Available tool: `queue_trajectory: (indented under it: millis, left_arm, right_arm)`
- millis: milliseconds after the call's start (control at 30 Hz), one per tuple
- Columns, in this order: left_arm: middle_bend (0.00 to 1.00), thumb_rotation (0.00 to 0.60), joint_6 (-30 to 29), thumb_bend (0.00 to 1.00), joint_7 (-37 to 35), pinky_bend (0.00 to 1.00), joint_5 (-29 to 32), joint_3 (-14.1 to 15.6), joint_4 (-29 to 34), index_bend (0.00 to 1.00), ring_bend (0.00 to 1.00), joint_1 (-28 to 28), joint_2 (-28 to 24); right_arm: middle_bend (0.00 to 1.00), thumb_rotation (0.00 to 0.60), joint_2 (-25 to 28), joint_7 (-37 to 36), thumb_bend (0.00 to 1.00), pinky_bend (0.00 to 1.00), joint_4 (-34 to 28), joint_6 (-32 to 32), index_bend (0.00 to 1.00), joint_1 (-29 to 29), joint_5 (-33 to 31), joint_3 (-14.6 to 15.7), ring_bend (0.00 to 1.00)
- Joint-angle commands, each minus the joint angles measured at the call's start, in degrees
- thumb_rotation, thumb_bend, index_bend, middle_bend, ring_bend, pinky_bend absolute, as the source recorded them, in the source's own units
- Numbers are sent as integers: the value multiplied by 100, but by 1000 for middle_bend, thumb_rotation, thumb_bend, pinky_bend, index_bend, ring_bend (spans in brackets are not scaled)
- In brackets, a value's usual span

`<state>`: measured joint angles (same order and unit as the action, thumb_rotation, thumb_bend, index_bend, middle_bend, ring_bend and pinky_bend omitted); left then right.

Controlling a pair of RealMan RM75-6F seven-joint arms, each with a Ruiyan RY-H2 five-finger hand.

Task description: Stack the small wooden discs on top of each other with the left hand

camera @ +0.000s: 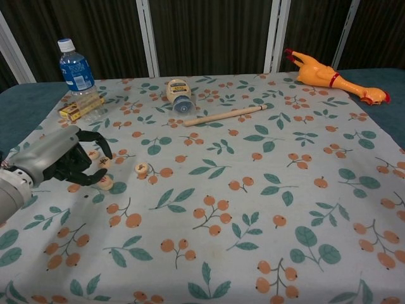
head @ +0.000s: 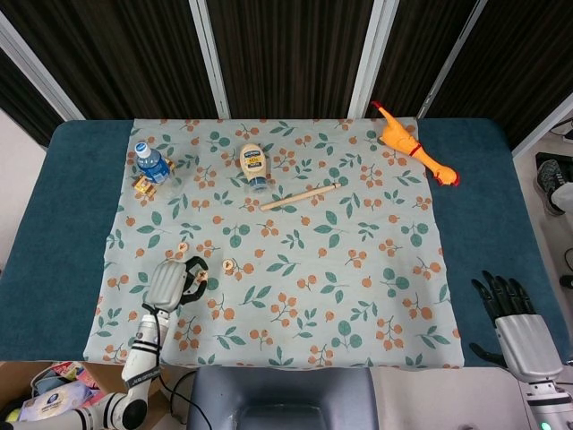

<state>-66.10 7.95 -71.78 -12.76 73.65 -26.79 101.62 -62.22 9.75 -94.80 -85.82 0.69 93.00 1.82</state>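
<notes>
Left hand point(camera: 66, 161) curled, pinching small wooden disc point(camera: 103, 163) at fingertips. Light, rigid, smooth: grip by rim, lower flat onto lower disc point(camera: 105, 183).

Left hand point(camera: 60, 159) curled; right hand point(head: 517, 322) spread.

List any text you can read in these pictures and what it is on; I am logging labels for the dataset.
No text can be read with certainty.
Water bottle: blue label, print too small to read.
Squeeze bottle: label with a dark blue patch, wording blurred.
Small yellow box: markings too blurred.
Wooden discs: dark marks on top, illegible, including the one held by the left hand.
</notes>
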Motion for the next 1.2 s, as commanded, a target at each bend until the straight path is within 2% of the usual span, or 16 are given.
queue_trajectory:
  millis: [33,467,867,1200]
  left_arm:
    - [1000,600,97,399,36,1000,128,-47,-108,527,1000,-49,-10]
    - [1000,600,189,400,59,1000,162,158,-181,520,1000,-55,-16]
    - [1000,600,196,399,62,1000,207,185,-261,496,1000,-89,61]
    - [1000,600,222,400,32,1000,260,183,-263,437,1000,-100,65]
  right_arm:
    - [0,600,-5,13,81,0,-3,13,0,6,-13,-6,0]
    - [0,600,-33,83,81,0,-12,40,0,13,-45,-14,0]
    - [0,600,-18,51,80,0,-9,35,0,11,-31,-4,0]
    - [0,600,-12,34,81,0,-8,20,0,4,-10,5,0]
